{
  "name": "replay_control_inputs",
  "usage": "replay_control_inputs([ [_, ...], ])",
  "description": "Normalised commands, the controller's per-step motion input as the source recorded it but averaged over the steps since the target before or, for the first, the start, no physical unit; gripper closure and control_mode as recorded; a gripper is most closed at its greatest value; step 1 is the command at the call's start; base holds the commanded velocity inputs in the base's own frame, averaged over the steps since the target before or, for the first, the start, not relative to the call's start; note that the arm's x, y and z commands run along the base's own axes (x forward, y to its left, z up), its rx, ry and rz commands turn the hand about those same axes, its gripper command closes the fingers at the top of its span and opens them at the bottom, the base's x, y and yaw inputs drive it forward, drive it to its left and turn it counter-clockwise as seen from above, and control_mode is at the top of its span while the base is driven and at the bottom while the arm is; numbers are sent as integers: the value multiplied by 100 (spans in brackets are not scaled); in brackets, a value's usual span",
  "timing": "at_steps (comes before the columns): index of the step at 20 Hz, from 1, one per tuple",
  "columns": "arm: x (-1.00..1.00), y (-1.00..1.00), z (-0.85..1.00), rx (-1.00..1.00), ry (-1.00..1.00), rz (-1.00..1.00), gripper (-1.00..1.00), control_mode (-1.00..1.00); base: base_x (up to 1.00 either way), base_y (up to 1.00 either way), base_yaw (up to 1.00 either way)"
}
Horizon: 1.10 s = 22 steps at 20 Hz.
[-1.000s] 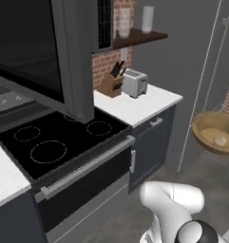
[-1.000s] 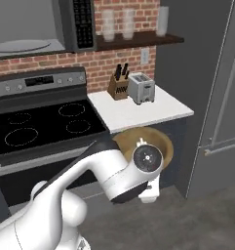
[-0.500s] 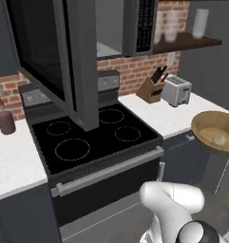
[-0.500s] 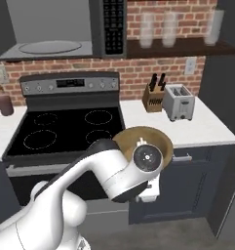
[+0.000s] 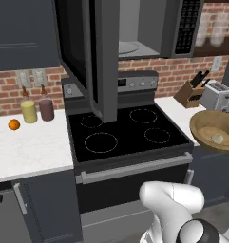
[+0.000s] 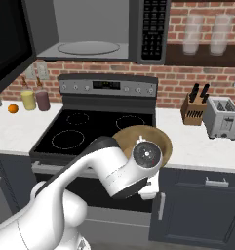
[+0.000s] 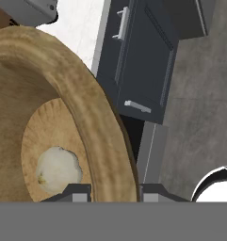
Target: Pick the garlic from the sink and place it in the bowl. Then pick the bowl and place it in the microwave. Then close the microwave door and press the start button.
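Note:
My gripper [image 7: 114, 193] is shut on the rim of the tan wooden bowl [image 7: 91, 117], one finger inside the rim and one outside. The pale garlic [image 7: 58, 168] lies on the bowl's lighter bottom. In the left base view the bowl [image 5: 206, 124] hangs at the right, beside the stove's front corner, with the garlic [image 5: 217, 138] in it. In the right base view the bowl [image 6: 160, 141] peeks out behind my wrist. Above the stove the microwave [image 5: 139, 28] shows its pale interior, and the microwave door [image 5: 94, 57] swings out toward me. The sink is out of view.
Under the microwave [image 6: 89, 27] sits a black stove [image 5: 125, 135] with an oven. An orange fruit [image 5: 14, 124] and two jars [image 5: 29, 111] stand on the left counter. On the right counter are a knife block [image 6: 193, 108] and a toaster [image 6: 222, 117]. Dark cabinets [image 7: 143, 56] line the floor.
The base has moved, so the whole scene has shifted: stove and microwave went from the left to the middle of both views. The bowl stays in my gripper with the garlic inside.

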Motion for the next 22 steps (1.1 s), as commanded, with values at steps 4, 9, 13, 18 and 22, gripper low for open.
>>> replay_control_inputs([
  [4, 0, 0, 0, 0, 0, 0, 100, 100, 55, 0, 33],
  [9, 0, 0, 0, 0, 0, 0, 100, 100, 34, 0, 36],
  [13, 0, 0, 0, 0, 0, 0, 100, 100, 13, 0, 25],
  [18, 0, 0, 0, 0, 0, 0, 100, 100, 31, 0, 4],
  [22, 0, 0, 0, 0, 0, 0, 100, 100, 34, 1, 0],
])
